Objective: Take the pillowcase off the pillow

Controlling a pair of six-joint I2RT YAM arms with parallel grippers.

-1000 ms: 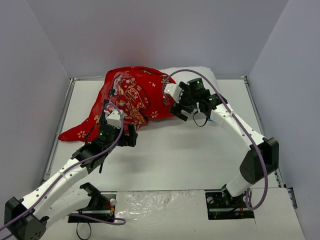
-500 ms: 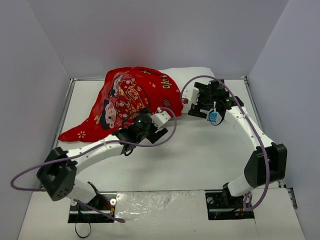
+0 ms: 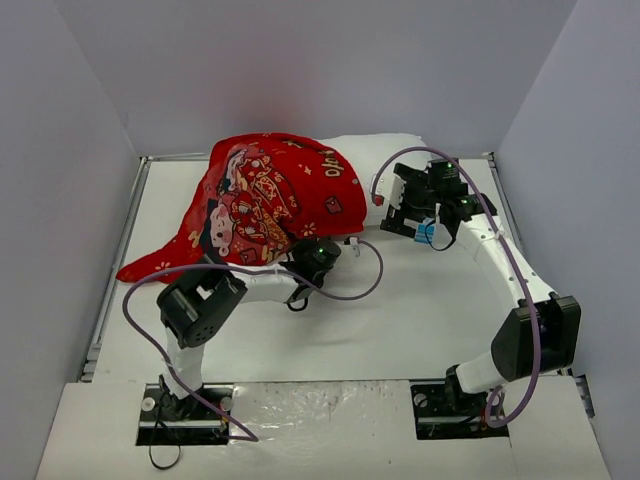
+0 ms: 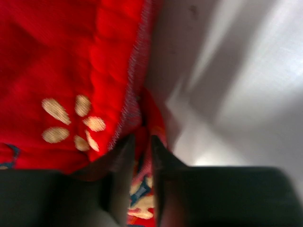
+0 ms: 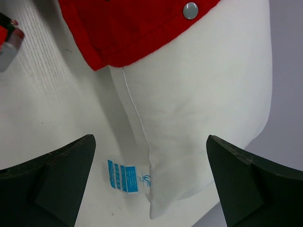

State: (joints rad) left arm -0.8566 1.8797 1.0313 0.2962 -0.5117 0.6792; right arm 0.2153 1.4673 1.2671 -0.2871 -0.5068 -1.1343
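The red cartoon-printed fabric pillowcase (image 3: pixel 270 195) lies at upper left-centre of the overhead view over most of the plump white pillow (image 3: pixel 390 148), whose bare end pokes out to the upper right, so the long axis runs left to right. The left fingers (image 4: pixel 131 146), nearly pressed together, pinch the cover's hem (image 4: pixel 135 80) at its lower-right edge, while the right fingers (image 3: pixel 405 200) stand spread wide facing the bare corner bearing a blue-and-white tag (image 5: pixel 128 176). Stripping likely means dragging that hem leftward, away from the exposed end the right arm is nearer to pin.
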